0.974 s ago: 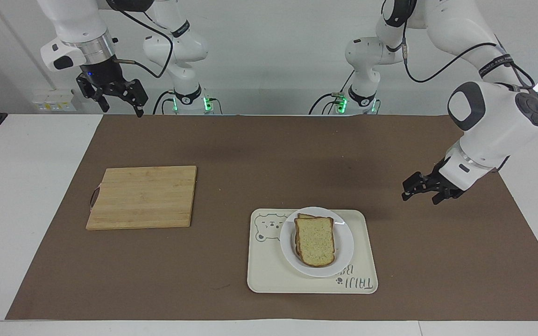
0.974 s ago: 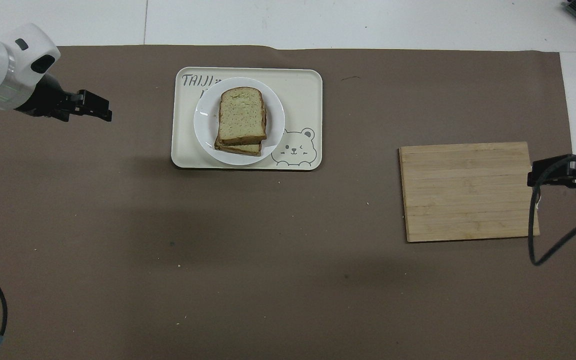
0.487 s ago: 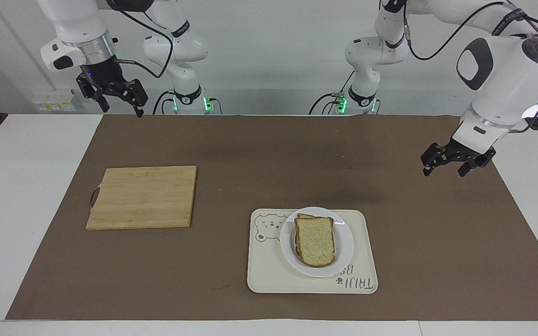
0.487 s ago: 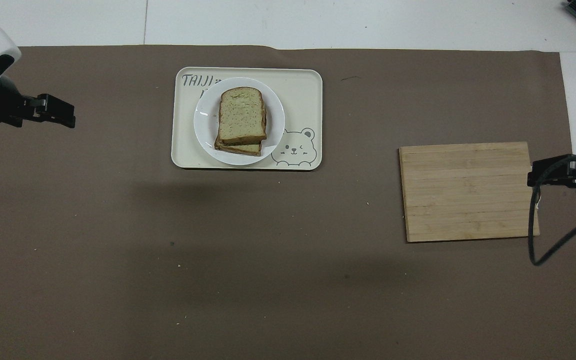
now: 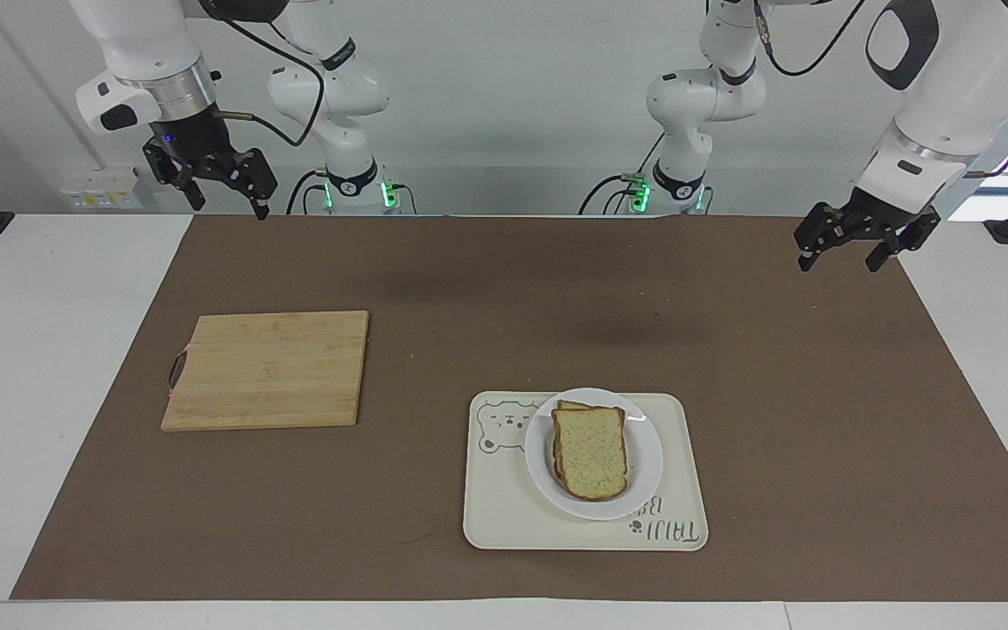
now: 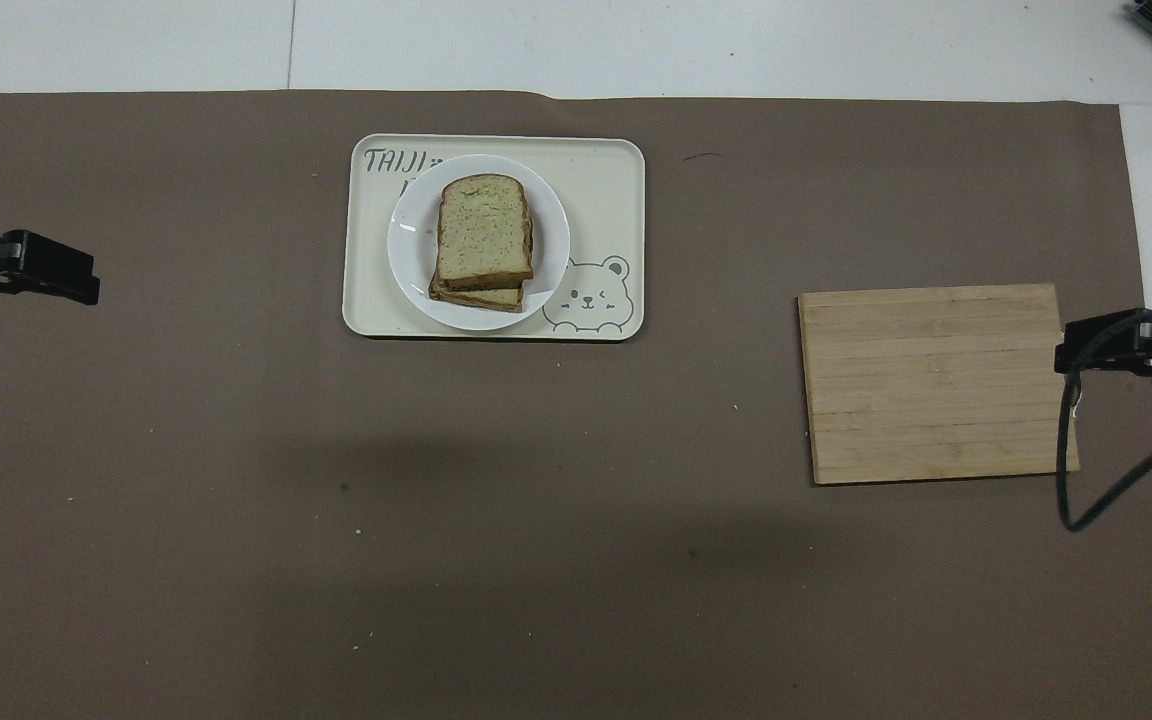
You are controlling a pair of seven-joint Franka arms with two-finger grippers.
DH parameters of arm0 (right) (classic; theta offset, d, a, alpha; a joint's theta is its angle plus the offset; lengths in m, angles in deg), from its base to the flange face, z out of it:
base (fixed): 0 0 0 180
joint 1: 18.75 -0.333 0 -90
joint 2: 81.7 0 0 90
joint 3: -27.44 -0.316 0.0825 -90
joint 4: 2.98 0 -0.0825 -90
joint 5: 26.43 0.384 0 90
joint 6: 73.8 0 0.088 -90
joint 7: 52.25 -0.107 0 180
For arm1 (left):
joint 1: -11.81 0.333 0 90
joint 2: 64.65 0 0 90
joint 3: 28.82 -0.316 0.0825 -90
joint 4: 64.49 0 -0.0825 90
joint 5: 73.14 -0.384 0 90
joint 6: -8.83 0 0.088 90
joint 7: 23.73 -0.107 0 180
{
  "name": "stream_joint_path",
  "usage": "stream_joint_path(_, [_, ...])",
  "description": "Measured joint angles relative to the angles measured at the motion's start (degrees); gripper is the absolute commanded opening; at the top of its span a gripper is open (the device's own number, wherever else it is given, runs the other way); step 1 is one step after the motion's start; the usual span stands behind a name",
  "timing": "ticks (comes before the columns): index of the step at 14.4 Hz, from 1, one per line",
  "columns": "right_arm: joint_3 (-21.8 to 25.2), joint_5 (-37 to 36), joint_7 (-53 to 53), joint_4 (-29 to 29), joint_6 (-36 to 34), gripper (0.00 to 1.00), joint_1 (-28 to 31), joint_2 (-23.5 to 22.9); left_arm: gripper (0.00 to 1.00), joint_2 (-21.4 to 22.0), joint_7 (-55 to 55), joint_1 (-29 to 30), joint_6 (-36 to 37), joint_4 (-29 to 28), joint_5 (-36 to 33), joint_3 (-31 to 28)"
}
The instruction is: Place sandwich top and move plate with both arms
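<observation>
We see the sandwich top [image 5: 591,453] lying flat on a second slice of bread [image 5: 567,406], whose crust edge peeks out on the side nearer the robots, and both sit on the plate [image 5: 644,451], the rounded end of the top slice pointing away from the robots. The plate rests on the tray [image 5: 504,516] (cream, with a bear drawing at the corner nearer the robots and toward the right arm's end), which lies on the brown mat [image 5: 504,289] covering the counter [image 5: 31,350]. Toward the right arm's end of the counter, well apart from the tray and a little nearer to the robots, lies the wooden cutting board [image 5: 268,369], flat on the mat with nothing on it. We find the left gripper [image 5: 845,254] raised in the air over the mat's edge at the left arm's end, well apart from the plate, its two fingers spread and grasping nothing. The right gripper [image 5: 228,197] hangs high over the cutting board's outer end, its fingers likewise apart and empty. In the overhead view the left gripper [image 6: 86,285] reaches in from the edge at about the tray's level, and the right gripper [image 6: 1066,355] shows just at the cutting board's [image 6: 936,385] outer edge, so neither gripper touches the bread, the plate [image 6: 411,250] or the tray [image 6: 606,170]
</observation>
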Motion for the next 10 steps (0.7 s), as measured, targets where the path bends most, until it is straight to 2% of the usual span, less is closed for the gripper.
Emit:
stream_joint_path(4, [0.0,0.0,0.0,0.0,0.0,1.0,0.0,0.0,1.0,3.0,0.0,0.0,0.7,-3.6,0.0,-0.1])
stream_joint_path(10, [0.0,0.0,0.0,0.0,0.0,1.0,0.0,0.0,1.0,3.8,0.0,0.0,0.6,-5.3,0.0,0.0])
